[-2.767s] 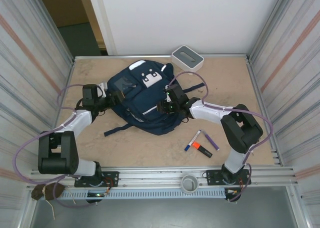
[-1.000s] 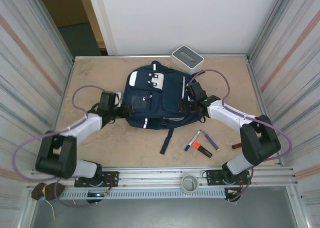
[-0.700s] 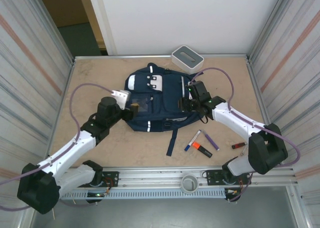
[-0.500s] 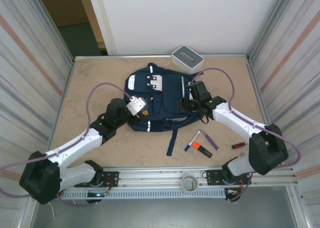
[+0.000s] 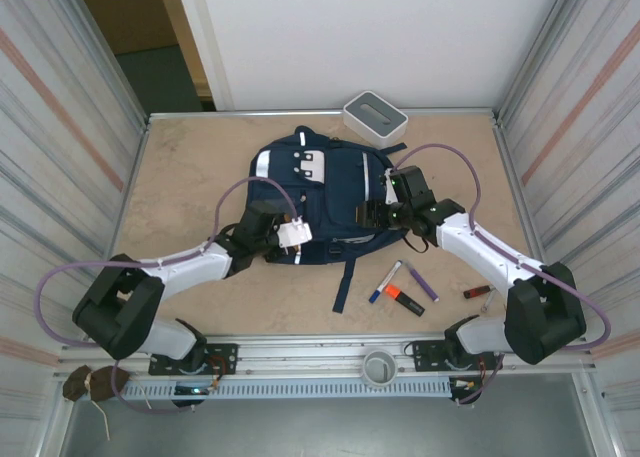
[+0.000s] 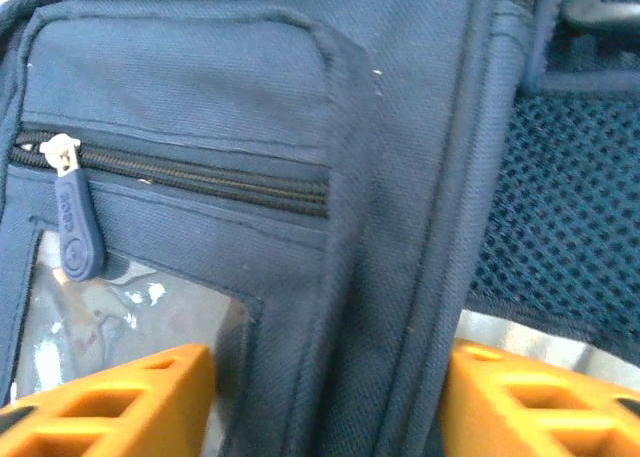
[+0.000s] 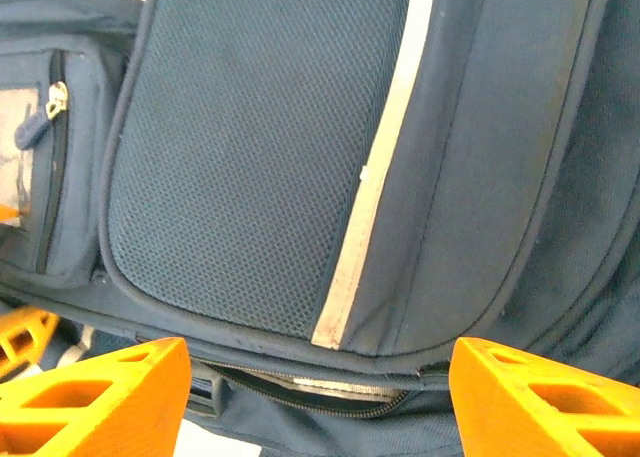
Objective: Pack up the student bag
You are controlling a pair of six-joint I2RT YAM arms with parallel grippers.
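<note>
The student bag point(image 5: 325, 182) lies flat mid-table, navy with white patches and reflective strips, one dark strap point(image 5: 345, 282) trailing toward me. My left gripper point(image 5: 288, 229) is over its near-left edge. In the left wrist view it point(image 6: 325, 407) stands open, its orange fingers point(image 6: 110, 402) either side of the front pocket's seam, just below a zipper pull point(image 6: 78, 232). My right gripper point(image 5: 378, 214) hovers at the bag's right side. It point(image 7: 320, 397) is open too, above a mesh panel point(image 7: 240, 147) and a slightly gaping zipper point(image 7: 310, 387).
A white-grey box point(image 5: 375, 115) stands behind the bag at the back wall. Two markers point(image 5: 385, 280), an orange highlighter point(image 5: 403, 299) and a small red item point(image 5: 476, 292) lie on the table at the near right. Corrugated walls enclose both sides.
The bag was turned and shifted to the right, then lay still. My left arm swung from its left side to its near edge. My right gripper drifted slightly right.
</note>
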